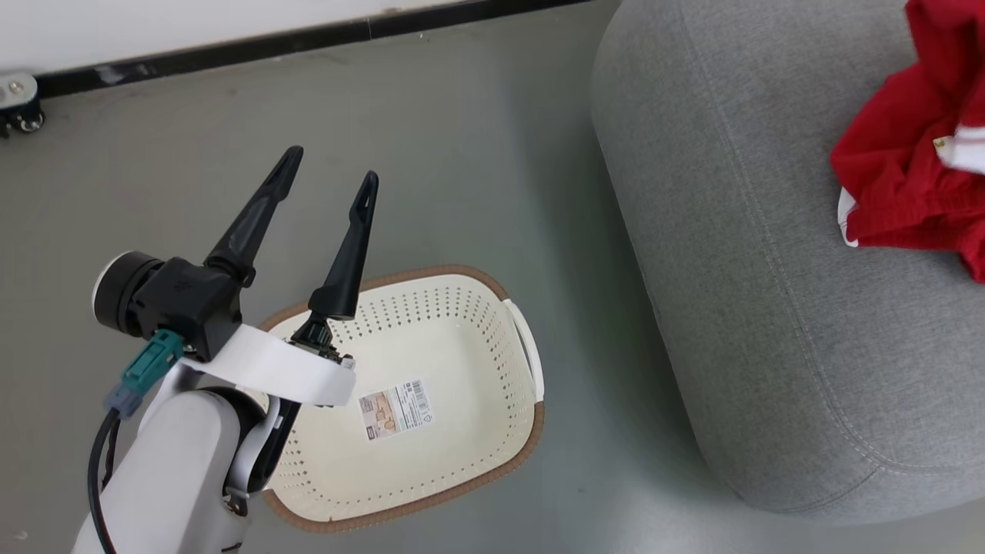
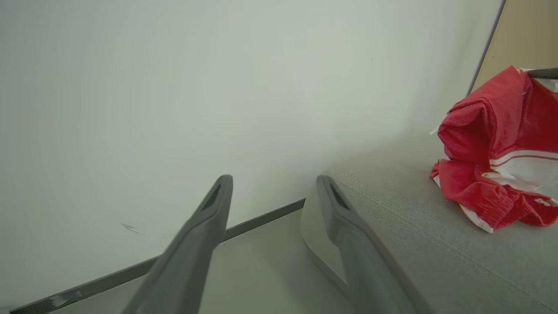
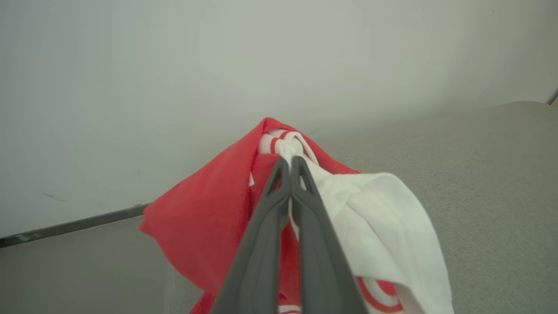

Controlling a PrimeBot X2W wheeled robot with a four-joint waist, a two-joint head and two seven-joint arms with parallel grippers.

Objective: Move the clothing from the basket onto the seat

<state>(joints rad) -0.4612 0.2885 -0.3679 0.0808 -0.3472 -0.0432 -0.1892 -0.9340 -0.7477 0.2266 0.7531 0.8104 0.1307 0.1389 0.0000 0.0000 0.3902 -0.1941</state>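
Hanging over the near left rim of the basket point(image 1: 431, 274), the left pincer point(image 1: 332, 164) has its two dark fingers spread wide apart with nothing between them. The basket stands on the grey floor point(image 1: 477, 154) below and behind the fingertips, its cream bottom showing a barcode sticker point(image 1: 395, 409). The seat point(image 1: 769, 269) lies off to this pincer's right, apart from the basket. Along the fingers in the left wrist view come a pale wall point(image 2: 174, 87) and a dark baseboard point(image 2: 261, 216), with the seat's rounded edge just past the right finger. The right pincer point(image 3: 290, 159) has its fingers pressed together, clamped on a white-and-red ribbed edge of the clothing point(image 3: 209, 218) at their tips. Red cloth falls away to the left of those fingers and a white panel drapes to their right, both above the grey seat. From the left pincer, the red bunch sits far to the right, its lower folds resting on the seat and its top reaching a dark finger at the picture's edge. Whether that bunch is one garment or two cannot be told.
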